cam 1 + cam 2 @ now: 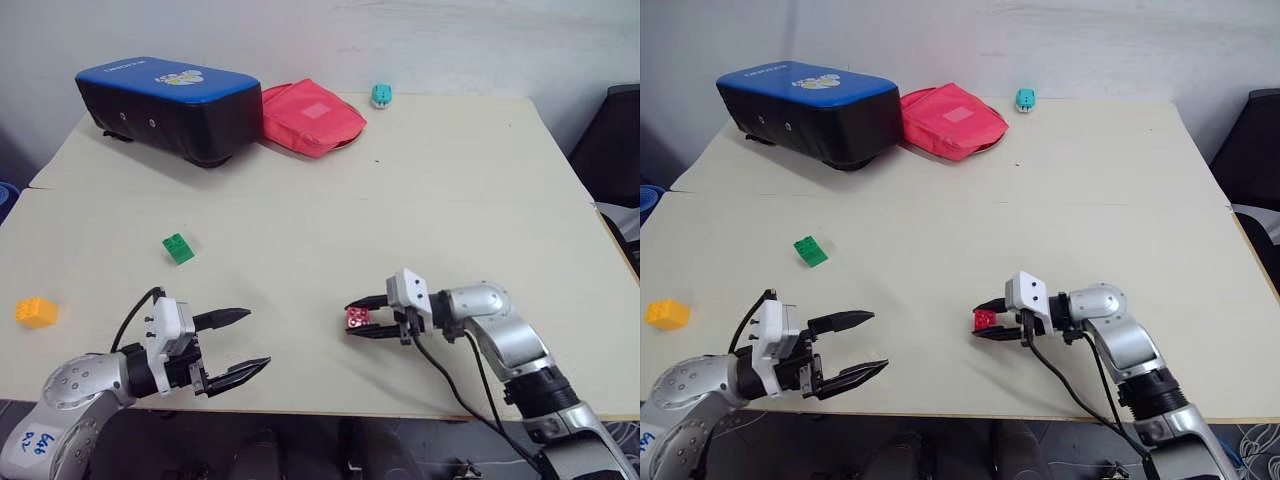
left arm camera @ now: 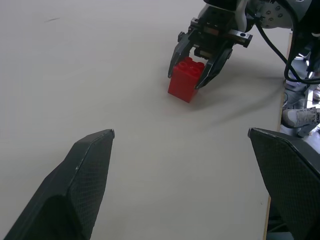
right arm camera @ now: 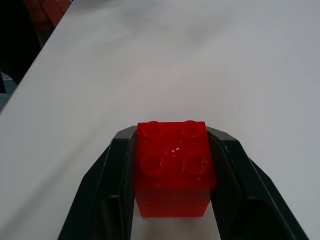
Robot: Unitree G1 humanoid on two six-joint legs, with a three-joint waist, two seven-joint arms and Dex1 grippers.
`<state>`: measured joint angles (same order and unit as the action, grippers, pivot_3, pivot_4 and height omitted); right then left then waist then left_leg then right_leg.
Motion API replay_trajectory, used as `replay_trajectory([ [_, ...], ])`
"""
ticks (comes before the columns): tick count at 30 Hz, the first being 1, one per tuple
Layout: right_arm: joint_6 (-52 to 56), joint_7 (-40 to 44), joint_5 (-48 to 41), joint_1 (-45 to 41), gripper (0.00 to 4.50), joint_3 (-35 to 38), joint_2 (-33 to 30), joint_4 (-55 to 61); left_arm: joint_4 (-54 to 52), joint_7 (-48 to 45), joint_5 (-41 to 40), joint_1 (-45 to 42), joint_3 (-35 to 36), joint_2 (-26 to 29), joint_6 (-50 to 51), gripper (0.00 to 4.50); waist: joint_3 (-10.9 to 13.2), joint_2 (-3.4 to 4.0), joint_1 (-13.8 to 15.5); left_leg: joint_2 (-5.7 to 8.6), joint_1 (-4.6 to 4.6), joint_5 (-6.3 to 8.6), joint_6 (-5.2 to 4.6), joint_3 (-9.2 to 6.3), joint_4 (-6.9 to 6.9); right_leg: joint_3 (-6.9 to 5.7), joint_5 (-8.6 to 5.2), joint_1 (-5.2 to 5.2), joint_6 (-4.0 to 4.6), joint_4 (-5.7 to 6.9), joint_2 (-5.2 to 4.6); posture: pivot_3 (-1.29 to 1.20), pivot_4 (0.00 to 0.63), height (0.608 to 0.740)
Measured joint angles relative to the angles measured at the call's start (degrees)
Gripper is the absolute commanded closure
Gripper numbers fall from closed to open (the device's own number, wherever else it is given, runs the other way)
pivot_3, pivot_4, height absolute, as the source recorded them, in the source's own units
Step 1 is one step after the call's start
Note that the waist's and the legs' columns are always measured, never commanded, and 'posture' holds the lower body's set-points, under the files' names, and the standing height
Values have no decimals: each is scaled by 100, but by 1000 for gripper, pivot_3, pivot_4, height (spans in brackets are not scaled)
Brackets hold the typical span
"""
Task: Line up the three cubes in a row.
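While the three cubes lie scattered rather than aligned, the scene reads as follows, each place given from the green cube, going left to right.

Orange-yellow cube [image 1: 36, 312]: well to the left of the green cube and nearer the robot, by the bench's left edge, sitting free, nothing touching it.

Left gripper [image 1: 245, 342]: nearer the robot than the green cube and slightly to its right, over the front edge of the bench; jaws spread wide, carrying nothing, aimed across the bench toward the red cube.

Green cube [image 1: 179, 248]: loose on the bench [image 1: 420, 220], a little askew, untouched.

Red cube [image 3: 173, 167]: well to the right of the green cube and nearer the robot, studs up, pinched between the jaws of the right gripper; whether it rests on the surface or is just clear of it cannot be told.

Right gripper [image 1: 363, 319]: reaching in from the right, jaws pressed onto opposite sides of the red cube.

Done so far: by the look of it only one cube is in hand; no two cubes sit side by side.

Left to do: judging by the spacing, the whole row remains to be built, since the red cube needs setting down beside another, and the remaining cube must be brought to join them so that all three fall on one line.

Beyond the green cube: a blue-topped black case [image 1: 165, 105], a red pouch [image 1: 312, 118] and a small teal object [image 1: 380, 95] lie at the far side, clear of the work.
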<state>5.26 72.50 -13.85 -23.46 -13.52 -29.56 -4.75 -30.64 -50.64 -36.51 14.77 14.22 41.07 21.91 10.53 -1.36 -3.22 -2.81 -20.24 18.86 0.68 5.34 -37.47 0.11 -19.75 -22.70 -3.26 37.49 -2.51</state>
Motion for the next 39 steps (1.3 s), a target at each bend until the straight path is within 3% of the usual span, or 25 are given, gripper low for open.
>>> replay_trajectory([
  [7,-602,56,-190,-109,668,174,253,-474,8,126,53,211,383,-8,-12,0,0,0,-8,-1,0,0,0,1,1,0,0,-2,0,1,1,0,150,740],
  [9,-674,140,-478,-99,20,399,268,-368,49,431,-73,399,795,-326,53,0,1,1,-1,-1,-1,1,-2,0,2,-1,0,-1,0,-2,0,0,150,740],
  [17,-477,454,-1417,594,20,1114,-91,370,679,1181,-137,1295,2225,-1239,-166,0,0,-2,14,-1,-2,8,-12,-4,5,-4,0,6,0,-16,-3,0,150,740],
  [20,-819,565,-1829,1127,20,1856,-146,318,899,1648,-231,1737,3141,-1920,-466,0,0,-7,16,0,0,13,-18,-3,8,-4,0,12,0,-27,-3,0,150,740],
  [23,-1551,419,-1761,1473,20,2300,-35,103,1112,1940,-256,1840,3517,-2332,-731,0,-1,-13,22,3,12,12,-20,-2,6,-3,1,25,-1,-25,-3,0,150,740],
  [27,-1664,519,-1733,1843,20,2312,-39,-160,1293,2244,-189,1678,3446,-2473,-821,0,-5,-20,83,5,13,11,-21,-2,0,0,1,24,-2,-15,-3,0,150,740],
  [31,-1658,327,-1770,1770,20,2311,50,-76,925,2877,-134,783,2943,-2245,-548,0,-6,-21,151,3,12,9,-17,-5,-5,-2,2,23,-3,-7,-4,0,150,740],
  [35,-1652,36,-1769,1597,20,2244,214,262,228,4308,-87,-579,2166,-2280,277,0,-7,-21,167,4,5,5,-5,-4,-6,-2,7,22,-11,-8,-4,0,150,740],
  [39,-1417,-276,-1762,1465,20,2106,229,537,124,6082,535,-2062,1256,-2979,1058,0,-9,-18,168,3,-2,-6,15,1,-13,0,9,18,-17,-9,6,0,150,740],
])
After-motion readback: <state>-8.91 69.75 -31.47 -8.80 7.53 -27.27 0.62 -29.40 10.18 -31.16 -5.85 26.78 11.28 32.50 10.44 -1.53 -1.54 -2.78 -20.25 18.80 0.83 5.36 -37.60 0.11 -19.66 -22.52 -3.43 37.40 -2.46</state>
